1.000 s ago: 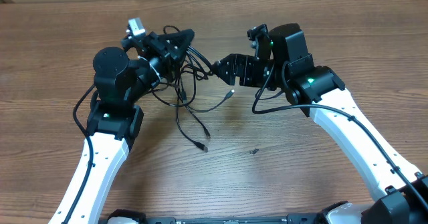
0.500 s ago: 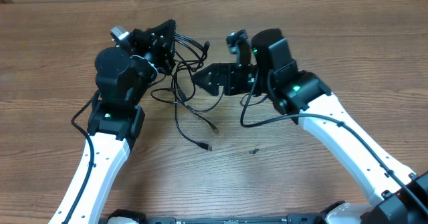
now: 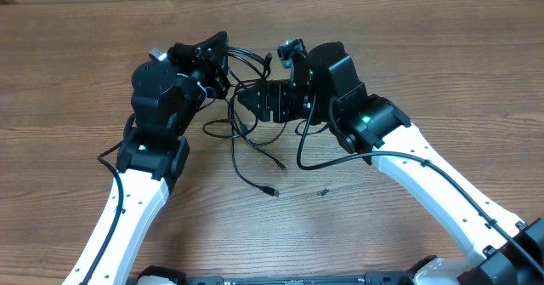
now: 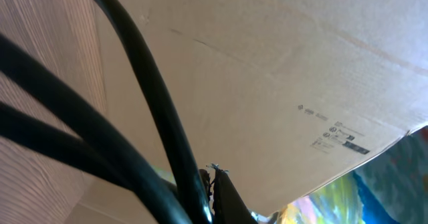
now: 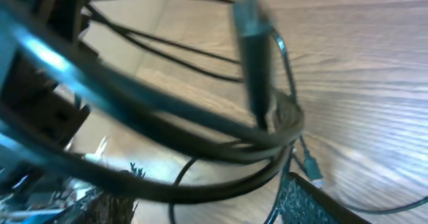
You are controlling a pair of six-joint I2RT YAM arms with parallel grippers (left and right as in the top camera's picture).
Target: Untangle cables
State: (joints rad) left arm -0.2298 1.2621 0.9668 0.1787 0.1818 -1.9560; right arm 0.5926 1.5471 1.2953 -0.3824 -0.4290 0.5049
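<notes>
A: At the left gripper [image 3: 213,58], how do the jaws stand?

B: Pressed together, pinching the cables [image 3: 245,139].

A: And the right gripper [image 3: 253,100]?

B: Jaws spread, with blurred strands crossing between its fingers [image 5: 313,200], none pinched.

A: And the rest?

B: A loose tangle hanging above the wooden table [image 3: 425,55] between the arms, with one plug end [image 3: 271,189] trailing nearest.

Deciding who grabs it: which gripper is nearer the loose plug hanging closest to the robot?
Right. The right gripper hangs beyond the plug; the left gripper sits farther back, leftward.
</notes>
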